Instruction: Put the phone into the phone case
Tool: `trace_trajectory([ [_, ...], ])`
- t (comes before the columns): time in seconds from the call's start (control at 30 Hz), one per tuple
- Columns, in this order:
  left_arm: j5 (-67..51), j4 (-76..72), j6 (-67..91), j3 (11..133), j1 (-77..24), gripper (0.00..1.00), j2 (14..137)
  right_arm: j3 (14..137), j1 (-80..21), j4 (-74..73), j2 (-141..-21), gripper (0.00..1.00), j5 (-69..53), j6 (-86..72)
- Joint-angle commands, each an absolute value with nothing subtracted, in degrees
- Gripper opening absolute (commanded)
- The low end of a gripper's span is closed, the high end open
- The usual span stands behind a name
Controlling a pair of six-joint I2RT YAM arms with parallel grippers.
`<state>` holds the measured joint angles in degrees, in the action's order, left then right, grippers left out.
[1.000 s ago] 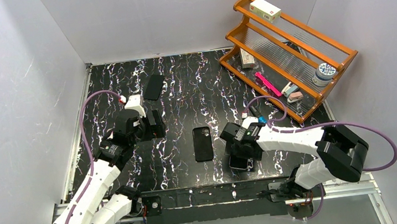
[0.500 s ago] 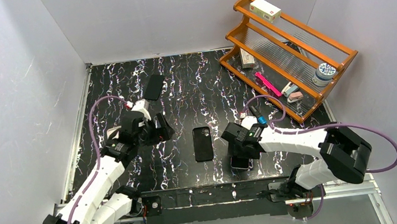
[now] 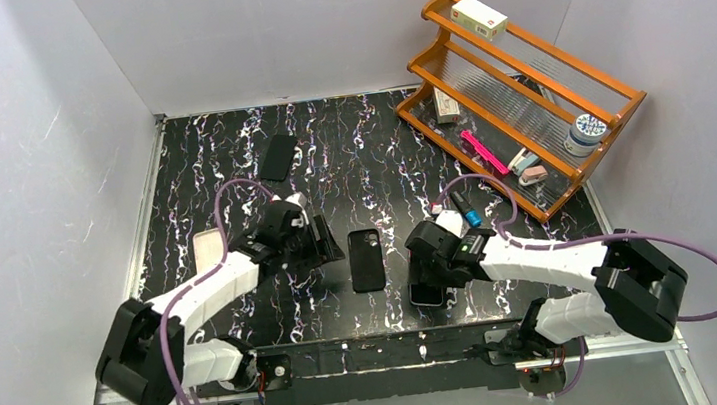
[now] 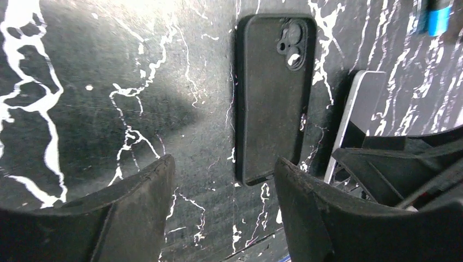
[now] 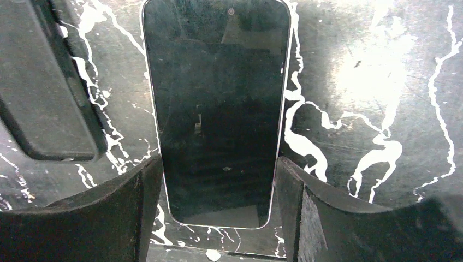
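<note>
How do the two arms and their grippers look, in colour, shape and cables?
The left arm and the right arm have white rounded links and bulky black joints. A purple cable loops loosely along each. The left gripper and the right gripper carry broad matte black fingers. No sleeves show.

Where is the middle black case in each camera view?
Top external: case near mid-frame.
Left wrist: upper middle, lengthwise up the picture.
Right wrist: left edge, partly cut off.
Shared landmark: the phone, to its right in all three.
</note>
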<state>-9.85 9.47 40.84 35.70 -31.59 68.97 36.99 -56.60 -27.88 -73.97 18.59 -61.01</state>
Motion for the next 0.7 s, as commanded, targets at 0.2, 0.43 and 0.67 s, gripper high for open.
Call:
trace_trajectory([
  [0.2, -5.12, 4.41, 43.78, 38.69, -37.59, 0.56, 78.6, 33.64, -56.43, -21.99, -72.34, 0.48, 14.87, -61.96],
  [0.43, -2.26, 3.59, 44.23, 39.82, -41.03, 0.47, 81.04, 32.89, -56.47, -21.41, -70.22, 0.46, 14.68, -62.59],
  [0.67, -0.76, 3.69, 44.31, 40.37, -43.01, 0.37, 84.37, 32.32, -56.5, -20.17, -68.98, 0.46, 12.17, -62.96],
])
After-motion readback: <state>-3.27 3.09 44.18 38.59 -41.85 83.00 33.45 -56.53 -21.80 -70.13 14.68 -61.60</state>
